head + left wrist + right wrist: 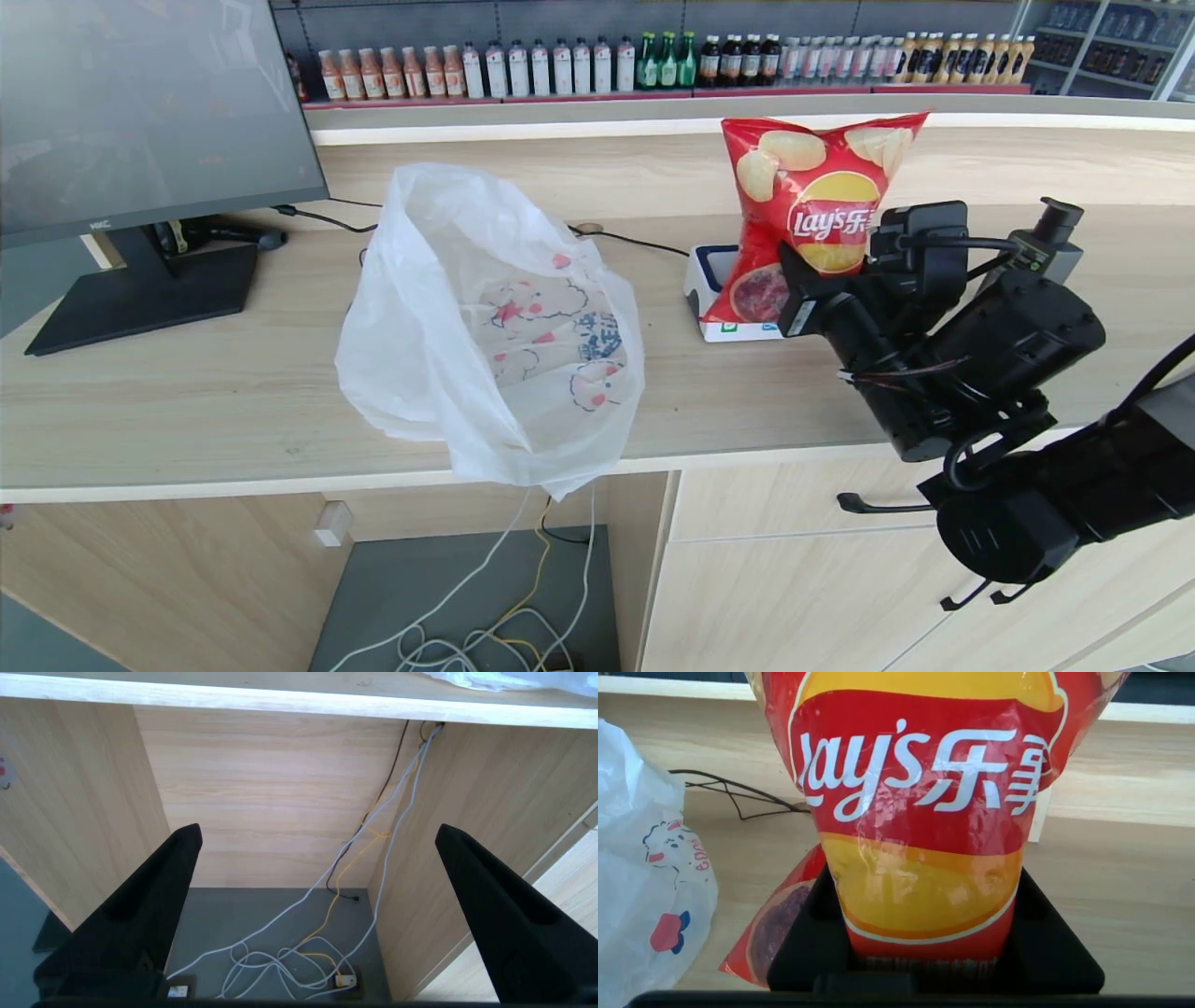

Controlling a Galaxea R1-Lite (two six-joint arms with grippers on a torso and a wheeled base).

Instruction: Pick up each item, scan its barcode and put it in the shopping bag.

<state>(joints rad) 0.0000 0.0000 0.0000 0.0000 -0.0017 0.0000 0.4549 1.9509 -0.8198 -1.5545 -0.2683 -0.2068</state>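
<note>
Head view has the wooden surface (233, 392) running wide, with bare wood between the monitor stand (140, 299) and the white shopping bag (485, 327), which sags over the front edge. More bare wood separates that bag from the white scanner (707, 280). The red chip bag (812, 205), white lettering across its front, is upright over the scanner, its lower part clamped in the right pincer (798, 289). The left pincer (327, 915) gapes wide in front of the surface edge, facing loose cables (308, 952).
</note>
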